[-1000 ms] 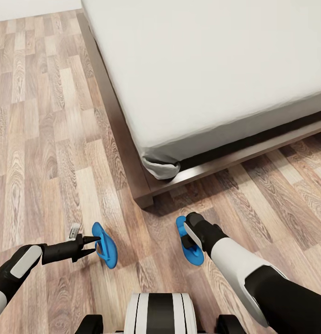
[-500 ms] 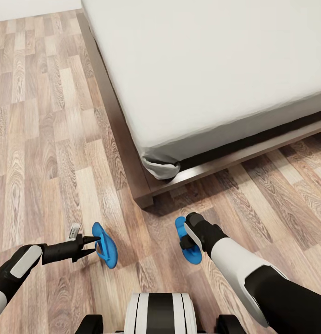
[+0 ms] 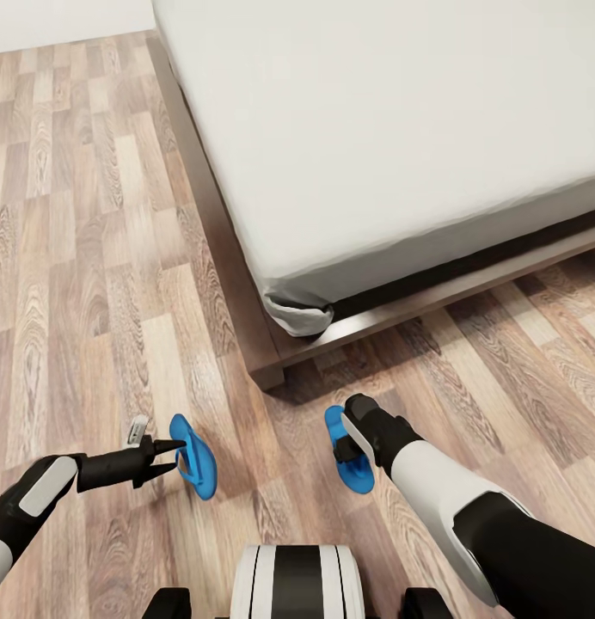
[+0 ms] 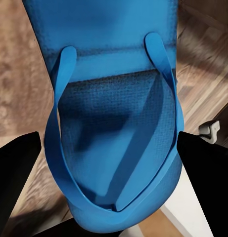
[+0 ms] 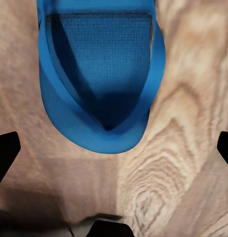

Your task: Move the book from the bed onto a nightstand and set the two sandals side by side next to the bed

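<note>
the left gripper (image 3: 170, 456) is seen low over the floor (image 3: 82, 258), fingers spread a little, w/ the left sandal (image 3: 195, 456) at the tips. in the left wrist view the sandal (image 4: 116, 133) sits between the two dark fingers (image 4: 15, 168), which stand apart at its sides; whether it is actually clamped can't be told. that sandal looks tilted up on edge rather than flat.

the right gripper (image 3: 342, 447) is mostly hidden behind its own wrist, right over the right sandal (image 3: 353, 460). in the right wrist view the fingertips (image 5: 5, 150) are wide apart at the frame edges, and the sandal (image 5: 101, 79) lies flat on the wood planks ahead of them, untouched as far as can be made out.

the two sandals are well apart, both near the corner of the bed (image 3: 272, 357). the bed's dark frame & pale mattress (image 3: 375, 129) are cut off at the top & right of the head view.
</note>
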